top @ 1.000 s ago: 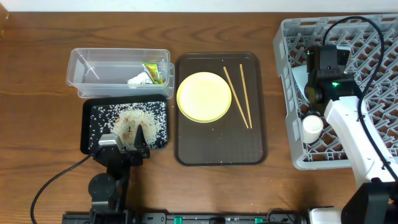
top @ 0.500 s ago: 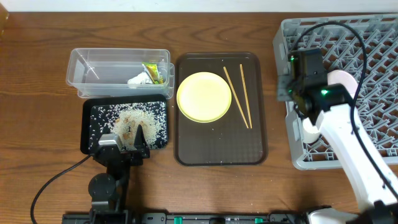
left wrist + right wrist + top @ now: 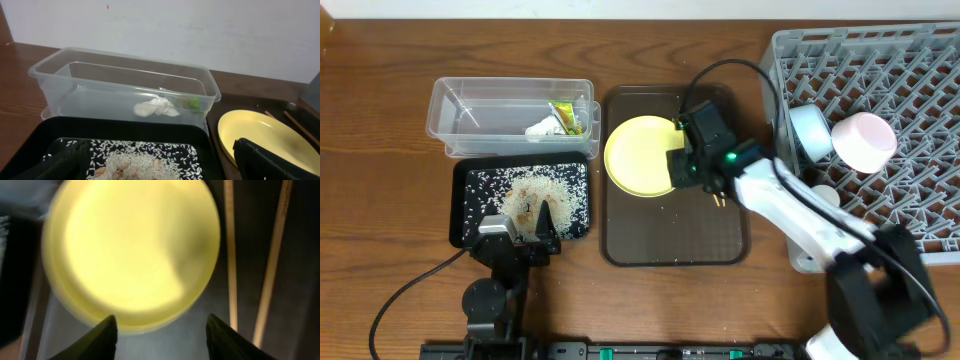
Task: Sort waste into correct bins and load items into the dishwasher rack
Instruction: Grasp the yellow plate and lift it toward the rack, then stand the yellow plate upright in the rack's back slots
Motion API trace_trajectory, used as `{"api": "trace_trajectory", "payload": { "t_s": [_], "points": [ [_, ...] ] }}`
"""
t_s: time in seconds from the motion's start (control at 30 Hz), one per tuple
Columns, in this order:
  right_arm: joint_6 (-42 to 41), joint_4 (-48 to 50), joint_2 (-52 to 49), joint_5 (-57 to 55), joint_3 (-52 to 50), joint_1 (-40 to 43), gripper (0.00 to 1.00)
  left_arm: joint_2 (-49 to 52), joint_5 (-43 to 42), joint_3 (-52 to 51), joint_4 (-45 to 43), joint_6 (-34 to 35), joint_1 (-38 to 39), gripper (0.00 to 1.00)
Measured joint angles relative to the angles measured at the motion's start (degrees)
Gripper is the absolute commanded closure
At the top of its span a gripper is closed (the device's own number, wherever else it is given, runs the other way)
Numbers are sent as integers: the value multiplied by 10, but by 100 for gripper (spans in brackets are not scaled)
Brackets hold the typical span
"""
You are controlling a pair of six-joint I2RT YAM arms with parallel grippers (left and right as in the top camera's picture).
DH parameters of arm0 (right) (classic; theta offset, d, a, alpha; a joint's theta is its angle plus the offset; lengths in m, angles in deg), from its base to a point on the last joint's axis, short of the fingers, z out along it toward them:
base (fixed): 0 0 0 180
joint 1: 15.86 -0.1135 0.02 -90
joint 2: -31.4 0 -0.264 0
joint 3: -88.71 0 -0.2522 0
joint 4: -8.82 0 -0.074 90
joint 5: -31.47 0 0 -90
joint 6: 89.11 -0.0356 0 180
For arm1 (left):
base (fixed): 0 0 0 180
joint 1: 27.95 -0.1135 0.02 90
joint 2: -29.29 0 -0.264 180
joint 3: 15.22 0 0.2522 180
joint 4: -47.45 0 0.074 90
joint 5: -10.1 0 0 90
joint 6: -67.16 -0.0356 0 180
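The pale-yellow plate [image 3: 638, 155] lies on the dark brown serving tray [image 3: 670, 240]. My right gripper [image 3: 682, 160] hovers open and empty over the plate's right edge. In the right wrist view the plate [image 3: 130, 250] fills the frame above the open jaws [image 3: 162, 330], with two chopsticks [image 3: 230, 255] to its right. A light-blue bowl [image 3: 807, 130] and a pink bowl [image 3: 865, 140] sit in the grey rack [image 3: 880, 60]. The wrapper [image 3: 565, 117] and white scrap [image 3: 542, 128] lie in the clear tub [image 3: 470, 100]. Rice [image 3: 535, 190] lies in the black tray [image 3: 465, 215]. My left gripper [image 3: 535, 222] is open and empty at the tray's near edge.
A small white cup [image 3: 820, 195] stands at the rack's left side. In the left wrist view the tub [image 3: 125, 60] is behind the black tray [image 3: 125, 127], the plate [image 3: 250, 130] to the right. The right arm's cable loops above the brown tray.
My right arm has swung left out of the rack to above the plate, uncovering the two bowls in the rack. The left arm has not moved.
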Motion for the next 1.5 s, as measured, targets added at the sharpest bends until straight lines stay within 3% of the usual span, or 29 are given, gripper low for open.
{"api": "trace_trajectory", "payload": {
  "t_s": [0.2, 0.3, 0.37, 0.6, 0.73, 0.93, 1.1, 1.27, 1.5],
  "points": [
    [-60, 13, -81, -14, 0, 6, 65, 0, 0, 0, 0, 0, 0, 7],
    [-70, 12, -96, -15, 0, 10, 90, 0, 0, 0, 0, 0, 0, 7],
    [-81, 6, -96, -15, 0, 12, 98, 0, 0, 0, 0, 0, 0, 6],
    [-79, -12, -65, -16, -1, 15, 99, 0, 0, 0, 0, 0, 0, 7],
    [-55, -39, 23, -58, -4, 26, 99, 0, 0, 0, 0, 0, 0, 7],
    [-10, -58, 209, -244, -4, 84, 99, 0, 0, 0, 0, 0, 0, 6],
    [52, -44, 294, -431, -3, 137, 99, 0, 0, 0, 0, 0, 0, 7],
    [115, -14, 305, -555, -4, 231, 99, 0, 0, 0, 0, 0, 0, 7],
    [201, 83, 301, -604, -5, 352, 99, 0, 0, 0, 0, 0, 0, 7]
  ]
}}
